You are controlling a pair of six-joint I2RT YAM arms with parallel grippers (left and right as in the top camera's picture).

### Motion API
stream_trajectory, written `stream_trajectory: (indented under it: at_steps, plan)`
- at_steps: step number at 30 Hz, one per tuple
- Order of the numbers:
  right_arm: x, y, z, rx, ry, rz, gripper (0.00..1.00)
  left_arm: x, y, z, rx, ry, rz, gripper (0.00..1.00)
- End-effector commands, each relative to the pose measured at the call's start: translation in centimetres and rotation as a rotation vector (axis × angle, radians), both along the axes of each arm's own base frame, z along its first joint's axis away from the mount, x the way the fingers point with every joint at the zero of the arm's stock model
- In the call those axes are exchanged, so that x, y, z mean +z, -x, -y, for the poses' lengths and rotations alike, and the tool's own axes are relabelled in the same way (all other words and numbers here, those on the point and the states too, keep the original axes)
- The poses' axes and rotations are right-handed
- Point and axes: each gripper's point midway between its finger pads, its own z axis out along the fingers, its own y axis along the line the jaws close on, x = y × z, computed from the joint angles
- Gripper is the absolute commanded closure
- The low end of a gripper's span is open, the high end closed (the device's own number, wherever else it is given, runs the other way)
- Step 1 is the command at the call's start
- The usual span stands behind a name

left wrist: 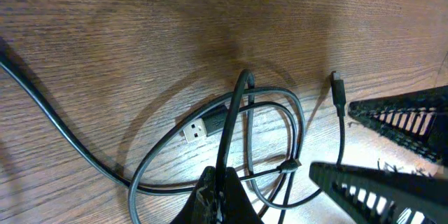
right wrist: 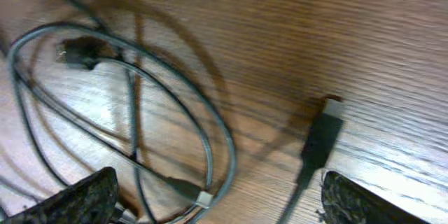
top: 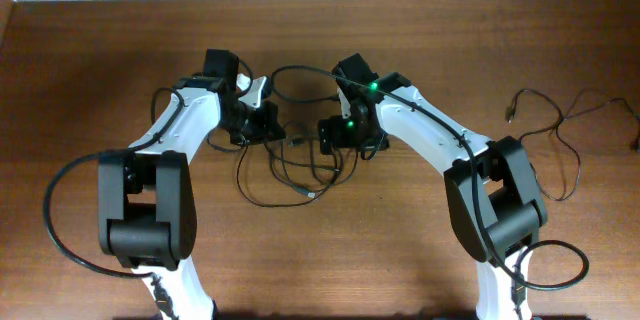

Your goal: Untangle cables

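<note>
Thin dark cables (top: pixel 285 172) lie tangled in loops at the table's middle, between my two grippers. My left gripper (top: pixel 262 123) is over their left side. In the left wrist view it (left wrist: pixel 225 180) is shut on a black cable (left wrist: pixel 235 112) that runs up from its tips over grey loops and a USB plug (left wrist: pixel 198 128). My right gripper (top: pixel 338 138) is over the tangle's right side. In the right wrist view it (right wrist: pixel 220 203) is open, above a grey loop (right wrist: pixel 210 140) and beside a black USB plug (right wrist: pixel 323 134).
A separate thin cable (top: pixel 560 138) sprawls on the table's right side. The right gripper's latticed fingers (left wrist: pixel 409 115) show close by in the left wrist view. A small plug end (left wrist: pixel 338 88) lies beside them. The table is brown wood (top: pixel 90 70).
</note>
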Motion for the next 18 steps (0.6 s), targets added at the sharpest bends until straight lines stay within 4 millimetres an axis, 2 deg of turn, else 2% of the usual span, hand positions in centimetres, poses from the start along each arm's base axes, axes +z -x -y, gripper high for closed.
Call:
stream_trajectory:
  at_steps: [1, 2, 3, 6, 8, 11, 13, 15, 18]
  plan:
    - [4.9, 1.0, -3.6, 0.227, -0.248, 0.062, 0.07, 0.2, -0.2, 0.1, 0.007, 0.012, 0.001, 1.0]
    - [6.6, 2.2, -5.3, 0.361, -0.381, 0.076, 0.05, 0.2, -0.2, 0.1, 0.007, 0.012, 0.002, 1.0]
    - [7.1, 2.8, -5.9, 0.403, -0.435, 0.072, 0.03, 0.2, -0.3, 0.1, 0.007, 0.011, 0.004, 1.0]
    - [6.3, 3.4, -6.5, 0.416, -0.435, 0.046, 0.02, 0.2, -0.2, 0.1, 0.007, 0.012, 0.002, 1.0]
    - [5.3, 4.3, -7.5, 0.443, -0.431, 0.026, 0.05, 0.2, -0.2, 0.1, 0.007, 0.012, 0.002, 1.0]
    - [5.0, 5.7, -9.3, 0.495, -0.437, 0.029, 0.09, 0.2, -0.2, 0.1, 0.007, 0.012, 0.001, 1.0]
    - [4.8, 6.6, -10.1, 0.51, -0.419, 0.025, 0.22, 0.2, -0.2, 0.1, 0.007, 0.012, 0.001, 1.0]
    - [3.3, 6.4, -9.7, 0.409, -0.286, 0.018, 0.32, 0.2, -0.1, 0.1, 0.007, 0.012, -0.002, 1.0]
    - [2.1, 6.7, -10.0, 0.412, -0.218, 0.055, 0.37, 0.2, -0.1, 0.1, 0.007, 0.012, -0.003, 1.0]
